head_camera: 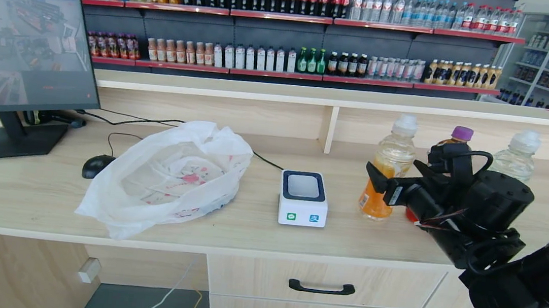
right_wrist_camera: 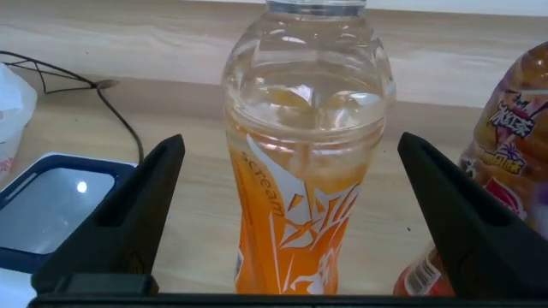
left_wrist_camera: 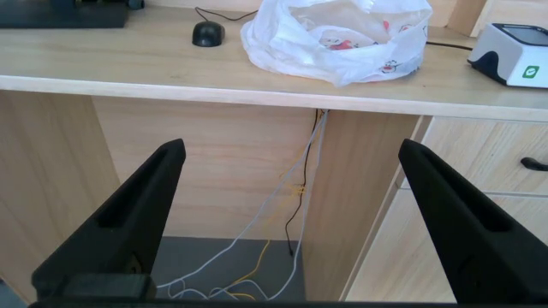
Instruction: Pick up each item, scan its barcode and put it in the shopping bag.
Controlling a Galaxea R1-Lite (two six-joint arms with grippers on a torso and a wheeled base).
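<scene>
Orange bottle (head_camera: 387,178) is stood upright on the counter (head_camera: 246,227), right of the scanner (head_camera: 303,198). It is flanked by the right gripper (right_wrist_camera: 291,150), whose fingers are spread wide on either side; contact cannot be judged. Two more bottles (head_camera: 516,156) are stood behind. A white bag (head_camera: 170,178) lies left of the scanner. The left gripper (left_wrist_camera: 291,154) is held wide apart below the counter's edge.

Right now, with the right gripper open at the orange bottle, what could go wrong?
1. The purple-capped bottle stands close beside the orange bottle; closing, the right gripper might clip and topple it.
2. The shopping bag sits slumped with a loose mouth, so a dropped-in bottle might catch its rim.
</scene>
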